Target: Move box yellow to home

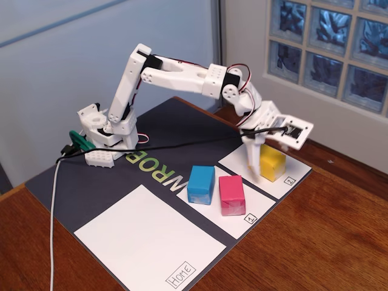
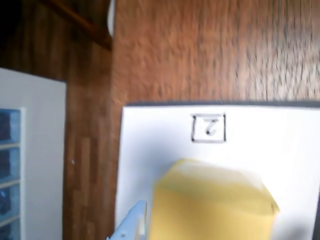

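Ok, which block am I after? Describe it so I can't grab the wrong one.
On the dark mat, find the small white sheet marked "2", the one farthest from the big "Home" sheet in the fixed view. The yellow block stands alone on it, beside the arm's fingers. The blue block and pink block share the "1" sheet instead.

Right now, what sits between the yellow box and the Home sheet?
In the fixed view, the pink block and blue block on sheet 1 lie between the yellow box and Home sheet.
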